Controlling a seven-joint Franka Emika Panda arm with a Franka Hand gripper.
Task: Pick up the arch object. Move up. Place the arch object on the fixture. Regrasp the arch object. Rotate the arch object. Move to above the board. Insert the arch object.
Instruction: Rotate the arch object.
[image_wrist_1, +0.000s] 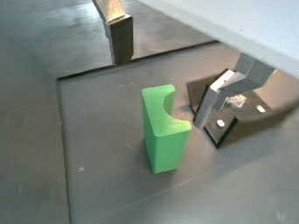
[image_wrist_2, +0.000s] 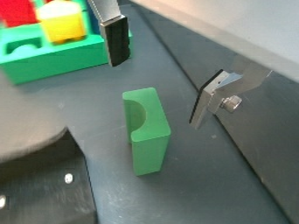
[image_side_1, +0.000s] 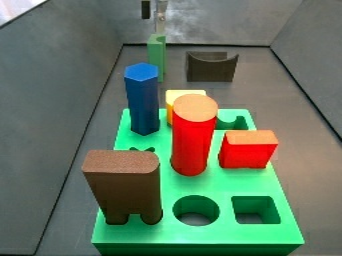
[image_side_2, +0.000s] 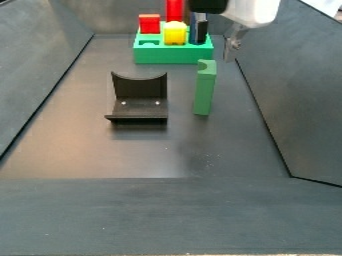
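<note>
While the arch object (image_side_2: 205, 87) stands upright on the floor just beside the fixture (image_side_2: 136, 96), the gripper (image_wrist_2: 163, 74) hangs above it, jaws wide apart and empty; the board (image_side_2: 173, 50) lies beyond the arch object, crowded with pegs.

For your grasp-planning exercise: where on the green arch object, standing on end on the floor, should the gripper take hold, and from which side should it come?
Take the arch object by its upper part, coming straight down from above. It stands upright and apart from the fixture, so its two broad flat faces are free for the pads, while the notched edge gives poor contact. The gripper is open above it, one finger on either side.
</note>
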